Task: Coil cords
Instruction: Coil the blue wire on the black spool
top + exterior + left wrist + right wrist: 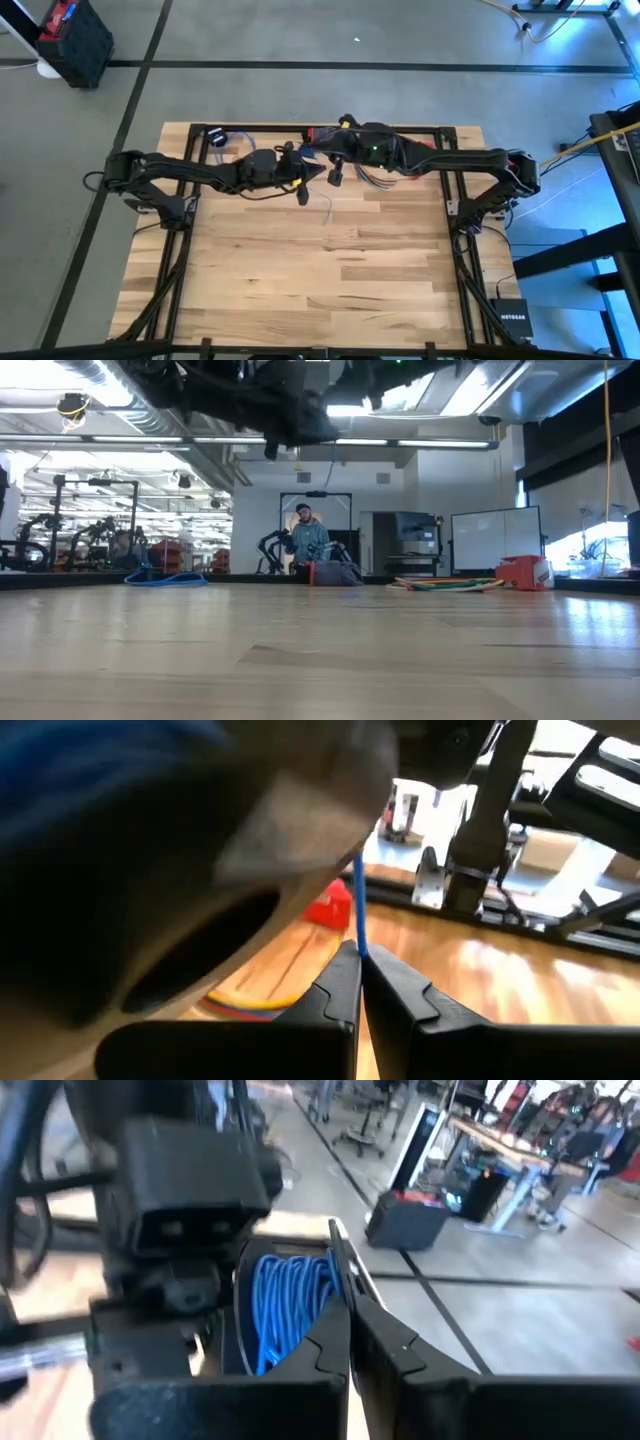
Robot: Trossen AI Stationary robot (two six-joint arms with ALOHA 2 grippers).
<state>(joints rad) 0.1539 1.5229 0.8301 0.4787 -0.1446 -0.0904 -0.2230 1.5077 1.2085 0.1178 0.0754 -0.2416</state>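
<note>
Overhead: two dark robot arms reach in from left and right over a light wood worktop (300, 270) and meet above its far centre, raised off the surface.

Left hand (302, 190) sits just left of centre. Its wrist cam shows the fingers (335, 990) pressed together, pinching a thin blue cord (358, 910) that runs straight up out of the fingertips.

Right hand (336, 176) is just right of it, near but apart. Its wrist cam shows the fingers (385, 1345) pressed together, w/ a bundle of blue cord coils (290, 1305) beyond the tips, in a dark open pouch; can't tell if the tips actually clamp a strand.

From above, a thin pale strand (328, 207) hangs below the two hands toward the wood. More loose pale wire and a small black round disc (216, 137) lie at the far left edge of the worktop.

Table-level view: both arms are overhead at top of frame. In the room beyond, a person (306, 540) stands in the background, a red box (522, 572) to the right, a blue hose (165, 577) to the left.
</note>
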